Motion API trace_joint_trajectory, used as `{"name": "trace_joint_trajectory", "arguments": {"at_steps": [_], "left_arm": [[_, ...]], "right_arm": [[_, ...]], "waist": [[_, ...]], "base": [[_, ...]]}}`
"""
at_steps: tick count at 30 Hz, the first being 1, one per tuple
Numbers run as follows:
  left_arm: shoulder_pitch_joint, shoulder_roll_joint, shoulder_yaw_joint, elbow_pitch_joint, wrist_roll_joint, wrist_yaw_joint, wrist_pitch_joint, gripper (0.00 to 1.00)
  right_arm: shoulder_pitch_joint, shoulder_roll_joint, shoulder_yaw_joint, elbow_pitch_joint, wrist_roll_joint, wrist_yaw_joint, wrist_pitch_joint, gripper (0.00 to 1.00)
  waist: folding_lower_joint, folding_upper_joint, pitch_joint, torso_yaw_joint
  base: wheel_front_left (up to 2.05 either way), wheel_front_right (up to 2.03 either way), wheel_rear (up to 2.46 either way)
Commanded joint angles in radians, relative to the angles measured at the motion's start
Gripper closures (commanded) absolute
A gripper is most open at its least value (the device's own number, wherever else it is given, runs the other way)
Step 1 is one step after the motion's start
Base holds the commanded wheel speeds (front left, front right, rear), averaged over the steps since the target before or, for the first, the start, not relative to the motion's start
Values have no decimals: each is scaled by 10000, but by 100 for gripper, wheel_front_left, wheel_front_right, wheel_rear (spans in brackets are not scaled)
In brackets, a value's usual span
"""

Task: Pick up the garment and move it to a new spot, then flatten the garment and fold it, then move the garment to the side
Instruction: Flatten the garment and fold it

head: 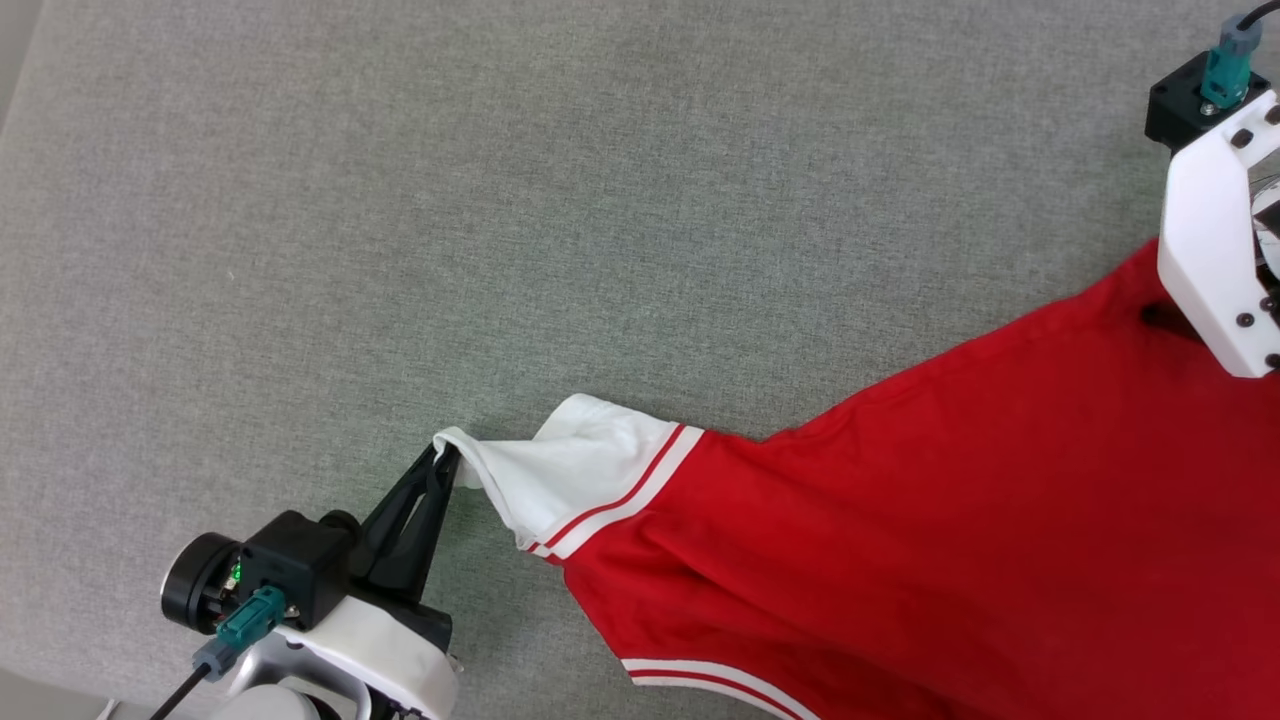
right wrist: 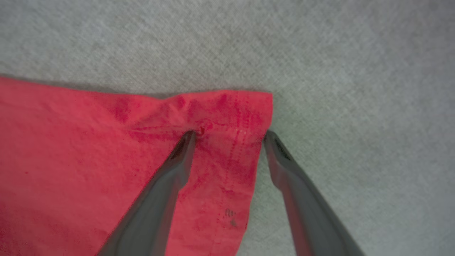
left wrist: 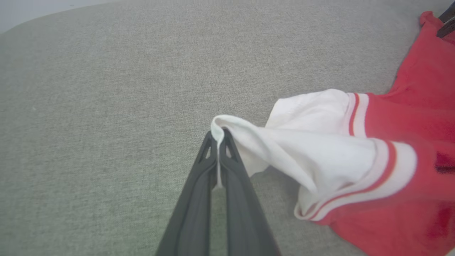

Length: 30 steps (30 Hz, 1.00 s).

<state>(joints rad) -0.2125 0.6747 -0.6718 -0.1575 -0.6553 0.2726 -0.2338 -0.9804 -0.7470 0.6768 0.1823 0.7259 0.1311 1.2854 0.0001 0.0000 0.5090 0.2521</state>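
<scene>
The garment (head: 900, 520) is a red knit jersey, smooth and matte, spread over the near right part of the worktop (head: 400, 200). It runs off the head view at the right and near sides. The worktop is covered in a grey woven cloth with a fine, flecked grain; its pale left edge shows at the far left corner of the head view.

One short white sleeve (head: 570, 470) points toward the worktop's left edge. Its cuff is drawn out into a narrow, lifted point, with soft folds fanning back to the shoulder. A striped trim (head: 625, 495) of white and thin red bands crosses where the sleeve meets the red body. A similar banded edge (head: 720, 685) lies nearer the worktop's near edge.

The left tool (left wrist: 217, 137) is clenched on the tip of that sleeve. Its two slim dark fingers are pressed together with a sliver of white cloth pinched between them.

The right tool (right wrist: 230, 135) stands released, fingers spread wide over a stitched red corner (right wrist: 245, 113) of the garment. One fingertip rests on the puckered red cloth. The other sits just beside the corner's edge, over the grey weave. Nothing is gripped between them.
</scene>
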Motion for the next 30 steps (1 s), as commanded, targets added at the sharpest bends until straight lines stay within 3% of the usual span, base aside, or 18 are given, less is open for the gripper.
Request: {"name": "trace_joint_trajectory", "arguments": {"at_steps": [1, 3, 4, 5, 6, 14, 21, 28, 30], "left_arm": [[-110, -97, -10, 76, 56, -41, -73, 100], [-175, -134, -32, 165, 45, -85, -90, 100], [-203, -146, -33, 214, 45, -113, -101, 100], [-220, -158, -26, 263, 35, -129, -108, 100], [-214, -176, -12, 321, 25, -141, -104, 100], [-282, -148, 177, 550, -125, -305, -174, 100], [-1167, 493, 593, 455, 42, -502, 104, 100], [-3152, 799, 1020, 358, 393, -782, 658, 100], [-4768, 786, 1203, 585, 585, -1161, 1082, 100]], "right_arm": [[178, 46, 199, 173, 134, -6, -99, 0], [408, 27, 521, 373, 266, -6, -253, 0], [478, -3, 638, 449, 326, -6, -330, 8], [469, -12, 686, 485, 345, -6, -503, 89], [452, -3, 739, 519, 410, -6, -636, 100], [-281, 10, 445, 304, 877, -6, -2554, 100], [-540, -245, 474, -295, 1174, -7, -4524, 100], [-1244, 64, 261, -400, 924, -7, -6108, 100], [-1864, 363, 91, -88, 586, -7, -6793, 100]], "waist": [[-1, 0, 100, 83], [-1, 0, 121, 81], [-1, 0, 114, 69], [-1, 0, 98, 46], [-1, 0, 55, 6], [-1, 0, -785, -365], [-1, 0, -1742, -832], [-1, 0, -2029, -1288], [-1, 0, -1933, -1489]], "base": [[0, 0, 0], [0, 0, 0], [0, 0, 0], [0, 0, 0], [0, 0, 0], [0, 0, 0], [0, 0, 0], [0, 0, 0], [0, 0, 0]]}}
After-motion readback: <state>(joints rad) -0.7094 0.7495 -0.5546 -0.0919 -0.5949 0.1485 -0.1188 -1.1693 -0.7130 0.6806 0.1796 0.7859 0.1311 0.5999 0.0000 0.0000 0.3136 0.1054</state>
